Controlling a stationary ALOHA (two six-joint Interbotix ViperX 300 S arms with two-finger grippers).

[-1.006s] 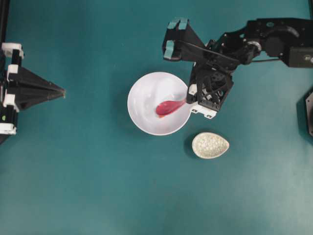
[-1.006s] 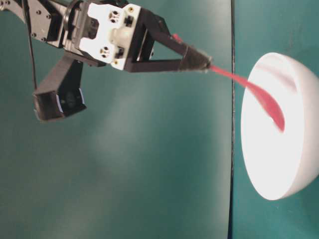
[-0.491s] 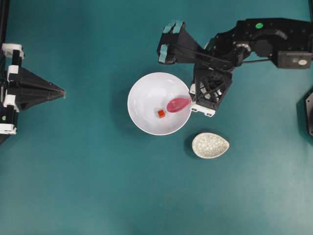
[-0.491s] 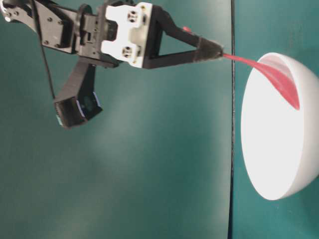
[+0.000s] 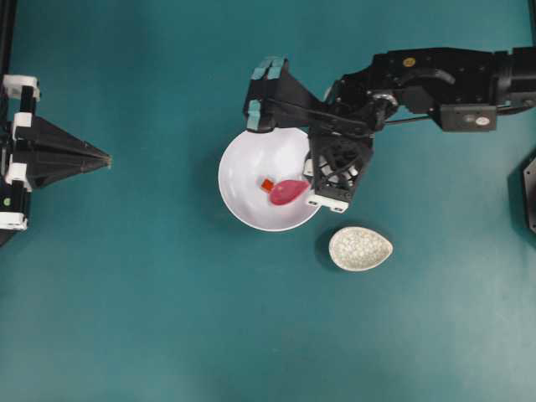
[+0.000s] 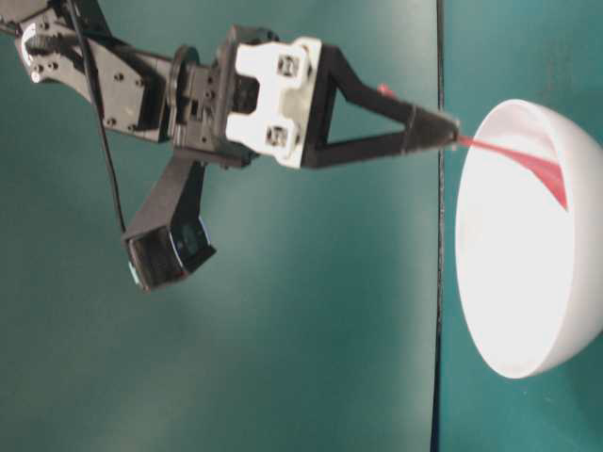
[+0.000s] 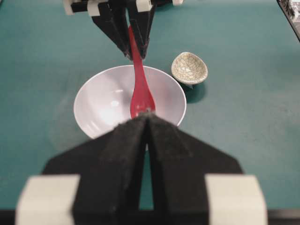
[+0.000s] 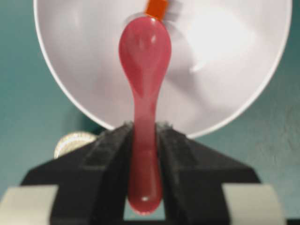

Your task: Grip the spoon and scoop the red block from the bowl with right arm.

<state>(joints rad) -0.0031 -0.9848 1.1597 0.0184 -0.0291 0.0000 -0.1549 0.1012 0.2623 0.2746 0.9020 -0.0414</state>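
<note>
**Teal tabletop: scoop step under way, spoon tip at the block**

Teal table (image 5: 167, 318) throughout, with the white bowl (image 5: 243, 209) near the middle and a small speckled dish (image 5: 360, 249) just beside it, clear of the work. Right gripper (image 8: 143, 140) clamped on the spoon (image 8: 143, 56) by its handle, scoop reaching into the bowl. Red block (image 8: 156, 8) on the bowl floor, touching or just past the scoop's front edge, not yet in it. Grip step judged done; scooping in hand. Next move likely calls for dipping the tip low against the bowl floor and sliding it under the block, then levelling before any lift. Risk of merely nudging the tiny cube ahead. Left gripper (image 7: 144, 154) parked well apart at the table edge, pointing toward the bowl, fingers pressed together on nothing.
</note>
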